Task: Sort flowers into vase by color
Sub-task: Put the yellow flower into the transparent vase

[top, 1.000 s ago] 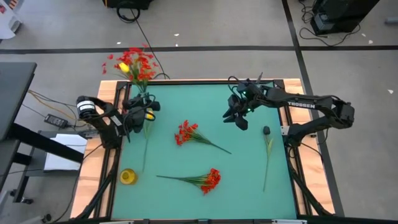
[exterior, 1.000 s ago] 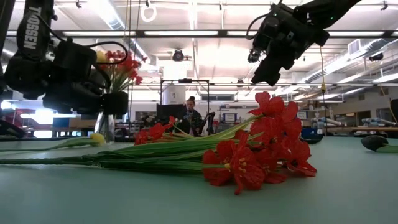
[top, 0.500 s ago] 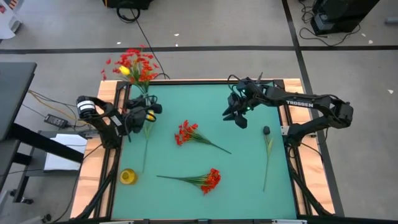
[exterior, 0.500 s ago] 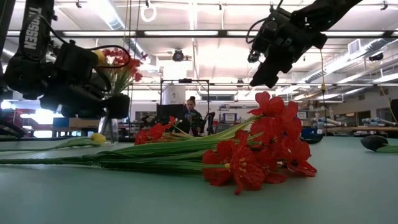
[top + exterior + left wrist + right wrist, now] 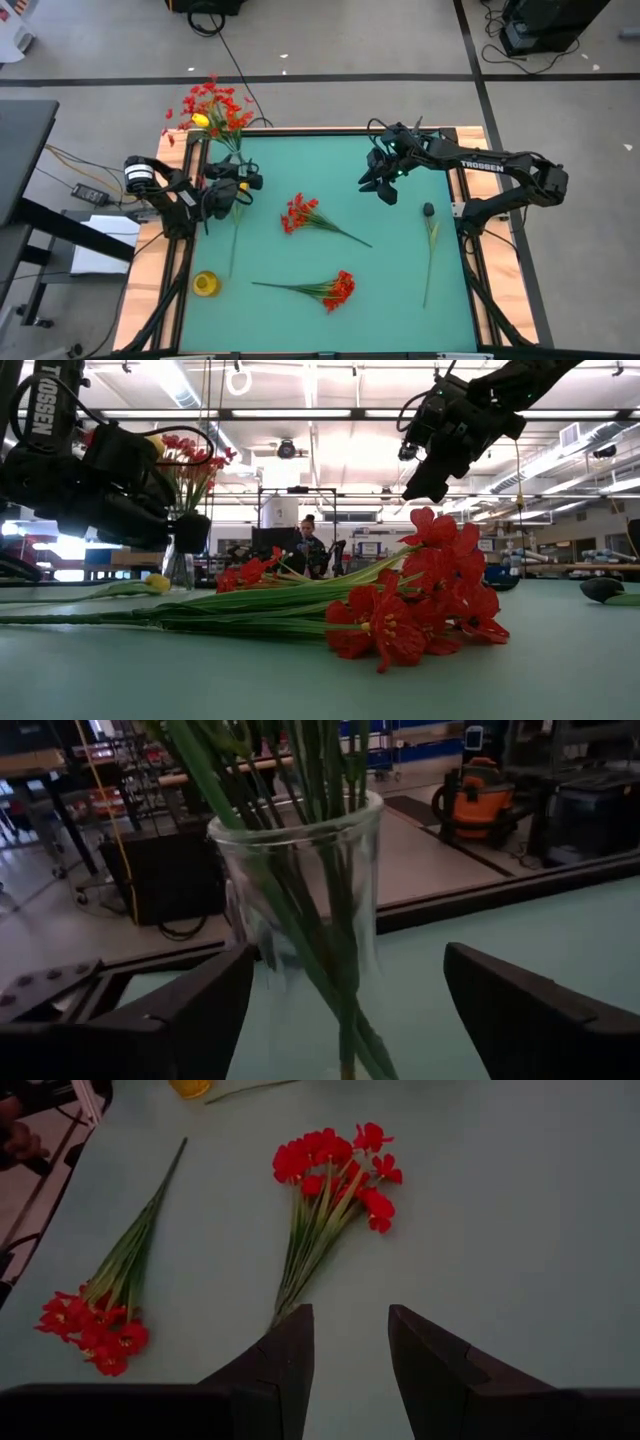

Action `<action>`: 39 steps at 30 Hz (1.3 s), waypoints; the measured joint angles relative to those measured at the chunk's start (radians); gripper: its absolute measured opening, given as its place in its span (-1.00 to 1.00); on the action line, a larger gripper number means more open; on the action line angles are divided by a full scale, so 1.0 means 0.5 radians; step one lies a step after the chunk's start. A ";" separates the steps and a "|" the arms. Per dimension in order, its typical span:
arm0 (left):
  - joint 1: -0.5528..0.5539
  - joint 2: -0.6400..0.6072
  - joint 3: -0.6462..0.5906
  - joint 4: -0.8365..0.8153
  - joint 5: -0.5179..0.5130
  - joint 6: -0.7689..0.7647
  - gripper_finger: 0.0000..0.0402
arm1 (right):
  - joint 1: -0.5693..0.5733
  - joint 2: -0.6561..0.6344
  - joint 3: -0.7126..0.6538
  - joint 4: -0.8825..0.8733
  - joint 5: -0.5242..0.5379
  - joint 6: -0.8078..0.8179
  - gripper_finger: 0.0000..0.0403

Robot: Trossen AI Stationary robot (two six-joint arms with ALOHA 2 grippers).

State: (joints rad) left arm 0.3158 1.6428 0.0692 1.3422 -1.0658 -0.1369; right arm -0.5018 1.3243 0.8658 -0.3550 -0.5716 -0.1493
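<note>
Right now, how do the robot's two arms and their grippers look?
Both arms are dark, nearly black, jointed, with black cables looping alongside. The right arm bears white TROSSEN lettering. Each gripper, left gripper and right gripper, has two flat, wedge-shaped dark fingers.

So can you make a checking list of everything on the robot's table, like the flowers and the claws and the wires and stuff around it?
Surface: green table mat inside a wooden frame.
Job's things: glass vase at the back left corner holding red flowers and one yellow; two red sprays lying on the mat; a yellow flower on the left; a dark-budded stem on the right.
Clutter: nothing seen.
Grippers: left gripper open, its fingers either side of the vase; right gripper open, empty, above the mat.
Cables: black cable on the floor behind; wires left of the table.
Surroundings: grey floor, a workshop room, a person far behind.
</note>
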 joint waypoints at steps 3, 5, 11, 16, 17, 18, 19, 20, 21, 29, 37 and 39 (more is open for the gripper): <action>-0.029 0.000 0.000 -0.001 -0.016 0.043 0.66 | 0.000 0.000 0.000 -0.001 0.005 0.000 -0.30; -0.066 0.000 0.000 -0.001 -0.025 0.043 0.66 | 0.000 0.000 0.000 -0.003 0.004 0.009 -0.30; -0.193 -0.084 0.000 -0.001 -0.037 0.113 0.66 | 0.000 0.000 0.000 -0.007 0.004 0.082 -0.30; -0.307 -0.239 0.002 -0.034 -0.093 0.357 0.66 | 0.000 0.000 0.000 -0.007 0.005 0.089 -0.30; -0.324 -0.271 0.002 -0.056 -0.135 0.405 0.66 | 0.000 0.000 0.000 -0.007 0.005 0.090 -0.30; -0.339 -0.302 0.002 -0.094 -0.174 0.435 0.66 | 0.000 0.000 0.000 -0.008 0.005 0.091 -0.30; -0.353 -0.331 0.001 -0.138 -0.202 0.449 0.67 | 0.004 0.000 0.000 -0.009 0.006 0.092 -0.30; -0.368 -0.364 -0.006 -0.186 -0.204 0.451 0.67 | 0.007 0.000 0.000 -0.010 0.006 0.106 -0.30; -0.389 -0.392 -0.019 -0.218 -0.205 0.422 0.67 | 0.011 -0.001 0.000 -0.010 0.005 0.130 -0.30; -0.754 -0.545 -0.056 -0.283 -0.184 0.312 0.67 | 0.094 -0.001 0.000 -0.014 0.005 0.238 -0.30; -1.259 -0.727 0.004 -0.213 -0.228 0.213 0.66 | 0.175 -0.001 0.000 0.019 0.040 0.457 -0.30; -1.353 -0.795 0.055 -0.113 -0.166 0.161 0.66 | 0.186 -0.001 0.000 0.054 0.088 0.617 -0.31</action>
State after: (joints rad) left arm -0.3608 1.2456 0.0966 1.2858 -1.1488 -0.0566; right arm -0.4090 1.3239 0.8658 -0.3279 -0.5278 0.1593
